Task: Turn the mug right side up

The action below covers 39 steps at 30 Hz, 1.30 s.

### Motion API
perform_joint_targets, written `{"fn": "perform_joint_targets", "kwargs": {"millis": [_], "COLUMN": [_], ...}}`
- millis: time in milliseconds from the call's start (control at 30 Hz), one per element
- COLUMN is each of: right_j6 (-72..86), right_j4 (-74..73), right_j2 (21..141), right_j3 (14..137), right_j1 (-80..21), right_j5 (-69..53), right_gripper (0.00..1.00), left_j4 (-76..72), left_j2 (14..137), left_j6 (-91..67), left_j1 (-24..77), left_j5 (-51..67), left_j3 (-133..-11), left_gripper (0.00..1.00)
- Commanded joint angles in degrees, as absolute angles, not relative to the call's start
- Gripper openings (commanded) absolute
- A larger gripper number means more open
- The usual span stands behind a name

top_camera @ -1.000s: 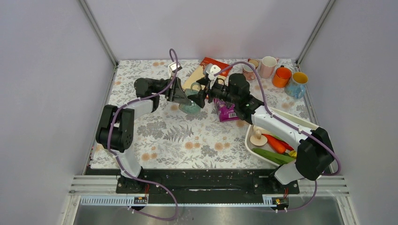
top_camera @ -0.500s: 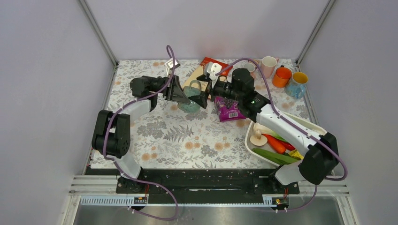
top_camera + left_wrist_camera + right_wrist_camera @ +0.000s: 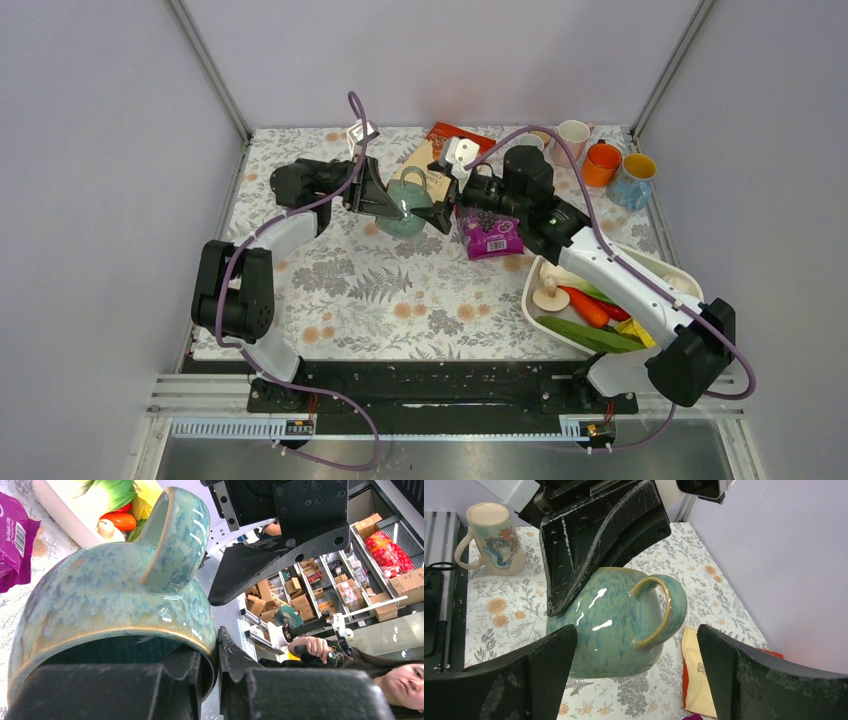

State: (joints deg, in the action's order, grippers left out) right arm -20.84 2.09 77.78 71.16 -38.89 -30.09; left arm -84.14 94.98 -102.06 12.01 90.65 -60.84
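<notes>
The teal glazed mug (image 3: 405, 210) is held tilted above the middle back of the table, its mouth facing my left gripper (image 3: 385, 200) and its handle (image 3: 664, 610) on the upper side. That gripper is shut on the mug's rim (image 3: 200, 640); one finger is inside the mouth and the other outside the wall. My left gripper (image 3: 216, 645) shows this pinch up close. My right gripper (image 3: 445, 205) is open just right of the mug. In the right wrist view its jaws stand wide on either side of the mug (image 3: 614, 625) without touching it.
A purple packet (image 3: 488, 235) lies under the right arm. A white tub (image 3: 655, 262) of vegetables is at the right. A red and yellow packet (image 3: 440, 150) lies behind the mug. Several mugs (image 3: 600, 160) stand at the back right. A cream mug (image 3: 491, 540) stands nearby.
My right gripper's jaws have spread wider and drawn slightly back to the right of the mug. The left arm has risen a little, mug still pinched.
</notes>
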Motion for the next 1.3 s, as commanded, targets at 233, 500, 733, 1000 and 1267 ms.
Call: {"fn": "perform_joint_targets", "kwargs": {"millis": [233, 500, 733, 1000, 1267], "right_j6": [-21.5, -19.3, -18.3, -19.0, -18.4], "right_j4": [-1.6, -1.1, -0.6, -0.6, -0.6], "right_j2": [72.4, 69.4, 68.1, 65.9, 65.5], "right_j3": [72.3, 70.3, 68.4, 66.3, 66.7], "right_j1": [-39.0, -39.0, -39.0, -39.0, -39.0], "right_j5": [-24.7, -4.0, 21.2, 26.9, 26.3], "right_gripper": [0.99, 0.99, 0.99, 1.00, 0.99], "left_j4": [-91.9, -91.9, -91.9, -91.5, -38.5], "left_j2": [86.4, 84.2, 85.9, 86.1, 74.6], "left_j6": [-106.5, -110.8, -115.7, -117.0, -69.6], "left_j1": [7.5, 1.0, -6.0, -14.3, -20.3], "left_j5": [94.6, 93.9, 90.2, 84.4, 73.0], "left_j3": [-73.6, -82.9, -91.4, -94.1, -87.6], "left_gripper": [0.00, 0.00, 0.00, 0.00, 0.00]}}
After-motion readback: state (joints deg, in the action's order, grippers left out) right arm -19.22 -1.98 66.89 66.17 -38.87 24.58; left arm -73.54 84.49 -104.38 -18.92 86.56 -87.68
